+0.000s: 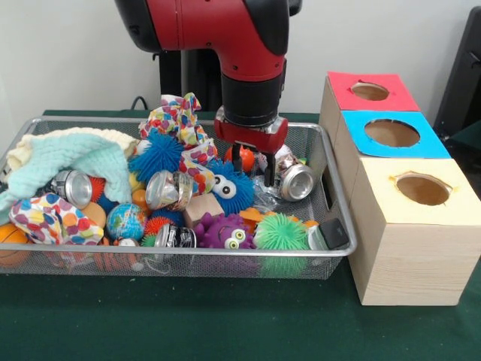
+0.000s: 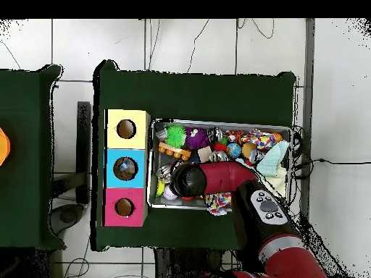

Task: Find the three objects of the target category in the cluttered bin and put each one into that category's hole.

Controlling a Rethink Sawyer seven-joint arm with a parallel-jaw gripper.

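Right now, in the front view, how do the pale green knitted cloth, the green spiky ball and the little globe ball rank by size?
1. Pale green knitted cloth, clearly largest.
2. Green spiky ball.
3. Globe ball, a little smaller than the spiky ball; both sit about equally near the camera.

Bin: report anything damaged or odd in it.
In the bin, the cans look crushed: one dented beside the gripper, another crumpled mid-bin. A mint cloth is draped over the toys at one end.

Robotics lab. Red-black arm [image 1: 240, 45] over green-clothed table [image 1: 225, 323]. Beside claw [image 1: 252, 162]: three wooden boxes [image 1: 409, 226], colour-topped, round holes. Below claw: wire bin [image 1: 45, 120] crammed with test toys. Tiled floor [image 2: 188, 43], trailing cables [image 2: 253, 29], bare wall [image 1: 68, 53].
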